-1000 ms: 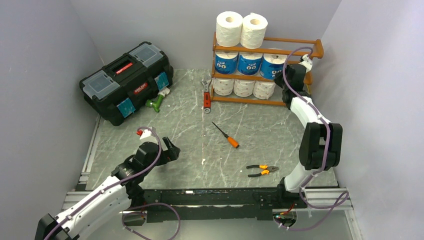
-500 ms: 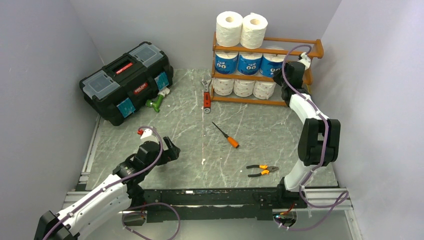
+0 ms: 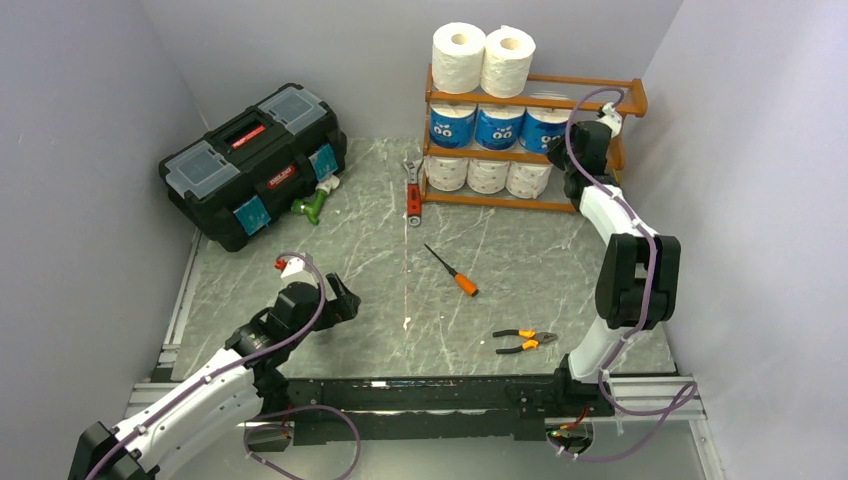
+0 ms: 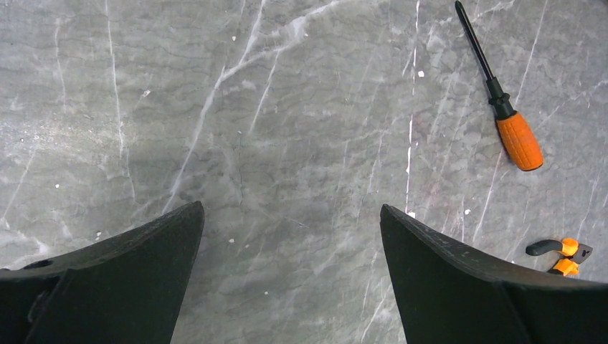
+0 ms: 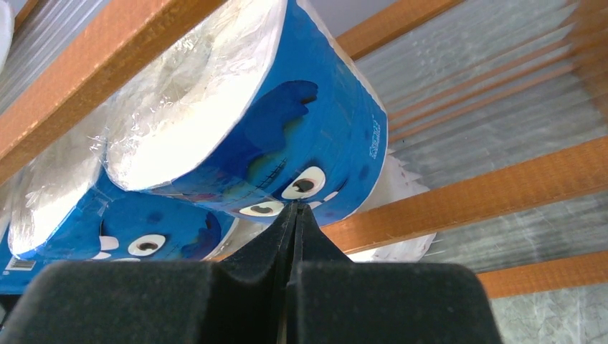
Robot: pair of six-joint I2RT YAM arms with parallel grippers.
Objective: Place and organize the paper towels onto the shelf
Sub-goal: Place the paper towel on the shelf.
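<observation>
Eight short paper towel rolls are seen on the orange-brown slatted wooden shelf (image 3: 545, 99). Two white rolls (image 3: 483, 58) are laid on the top tier, three blue-wrapped rolls with cartoon eyes (image 3: 498, 127) on the middle tier, and three more white rolls (image 3: 487, 176) on the bottom. The right gripper (image 5: 294, 209) is clenched tight with nothing held, its tips set at the rightmost blue roll (image 5: 287, 122); contact cannot be told. The left gripper (image 4: 292, 211) is spread wide and empty above the grey marbled table (image 4: 287, 107).

Tabletop (image 3: 520, 270): grey marble-look, white veins. Enclosed on 3 sides by plain pale lilac-grey panels: back wall (image 3: 330, 50), left wall (image 3: 80, 150), right wall (image 3: 750, 200). Light even, shadows soft.
</observation>
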